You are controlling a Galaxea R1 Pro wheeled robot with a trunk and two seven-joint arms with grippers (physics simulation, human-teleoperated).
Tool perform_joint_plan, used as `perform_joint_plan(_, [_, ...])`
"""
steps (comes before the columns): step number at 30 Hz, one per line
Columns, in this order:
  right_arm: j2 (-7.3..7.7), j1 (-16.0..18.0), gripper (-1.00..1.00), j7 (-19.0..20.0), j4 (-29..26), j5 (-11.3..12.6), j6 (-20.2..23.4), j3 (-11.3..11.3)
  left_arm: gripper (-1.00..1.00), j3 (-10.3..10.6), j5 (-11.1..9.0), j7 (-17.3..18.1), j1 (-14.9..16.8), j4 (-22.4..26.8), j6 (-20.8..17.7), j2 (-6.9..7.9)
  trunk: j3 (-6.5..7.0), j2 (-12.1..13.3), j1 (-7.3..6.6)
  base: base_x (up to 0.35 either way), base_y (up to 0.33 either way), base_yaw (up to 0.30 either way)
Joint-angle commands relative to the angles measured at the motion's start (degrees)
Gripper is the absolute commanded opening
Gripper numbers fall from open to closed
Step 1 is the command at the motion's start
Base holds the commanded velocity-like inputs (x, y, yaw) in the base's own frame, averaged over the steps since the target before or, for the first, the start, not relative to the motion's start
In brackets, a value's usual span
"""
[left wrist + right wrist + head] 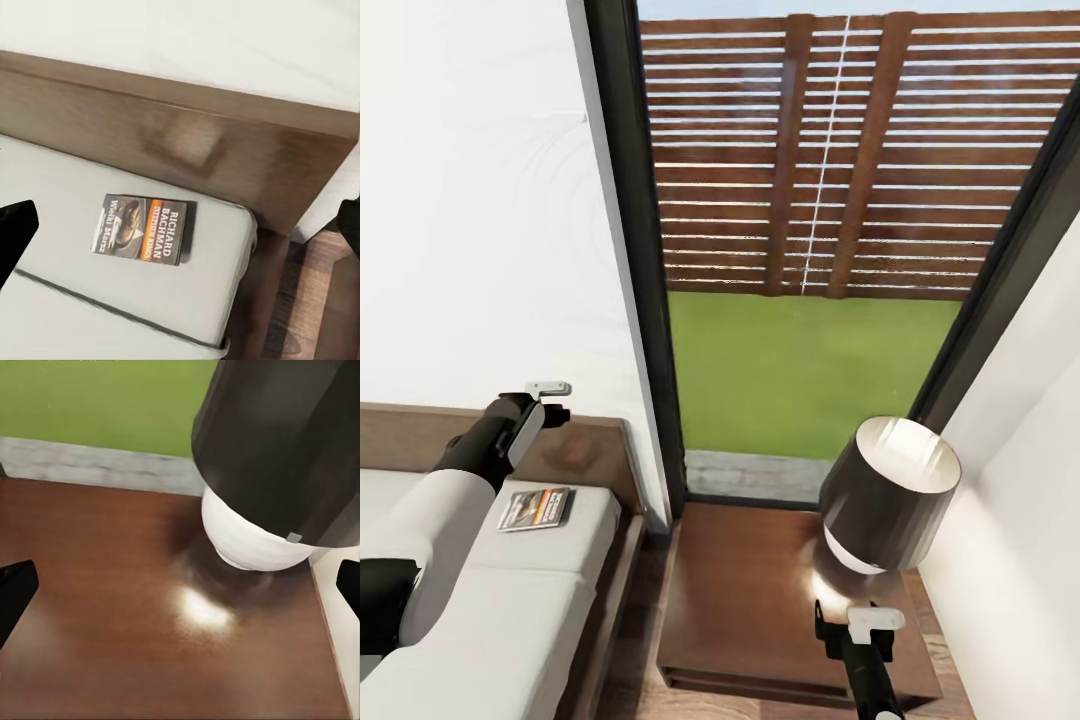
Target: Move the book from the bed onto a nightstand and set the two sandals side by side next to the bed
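Left tool [550, 400] raised over bed [510, 620] near headboard [585, 450]; fingers [15, 229] spread wide apart, nothing between them. Book [535, 508] flat on mattress just below tool, close to bed's right-hand corner, cover up; in left wrist view book [144, 228] well clear of both fingertips, orange band and "Richard Bachman" legible. Strip of wood floor [635, 640] between bed and nightstand [750, 590]. Glass door [810, 250] behind, slatted fence and grass outside. Lamp [890, 495] standing on nightstand's far right corner, dark shade over white base. Right tool [857, 625] hovering above nightstand surface, just in front of lamp; fingers [16, 585] apart, empty.
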State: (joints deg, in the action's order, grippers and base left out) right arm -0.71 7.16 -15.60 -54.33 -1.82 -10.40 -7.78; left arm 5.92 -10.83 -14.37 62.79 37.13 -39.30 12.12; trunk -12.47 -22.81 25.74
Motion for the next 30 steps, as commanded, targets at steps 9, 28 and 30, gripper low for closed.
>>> perform_joint_plan(9, [0.07, 0.0, 1.0, 0.3, 6.6, -0.2, -2.3, -0.2, 1.0, 0.4, -0.6, -0.5, 0.0, 0.0, -0.2, 0.11, -0.11, -0.1, 0.04, 0.02, 0.007, 0.0])
perform_joint_plan(28, [0.12, 0.0, 1.0, 0.3, 25.1, 0.3, -24.5, 0.0, 1.0, 0.6, -0.7, -0.6, 0.0, 0.0, -0.2, 0.88, -0.11, -0.1, 0.04, 0.001, 0.0, 0.0])
perform_joint_plan(30, [0.11, 0.0, 1.0, 0.3, 25.2, 0.3, -24.7, 0.0, 1.0, 0.6, -0.7, -0.6, 0.0, 0.0, -0.2, 0.89, -0.11, -0.1, 0.04, 0.0, 0.0, 0.0])
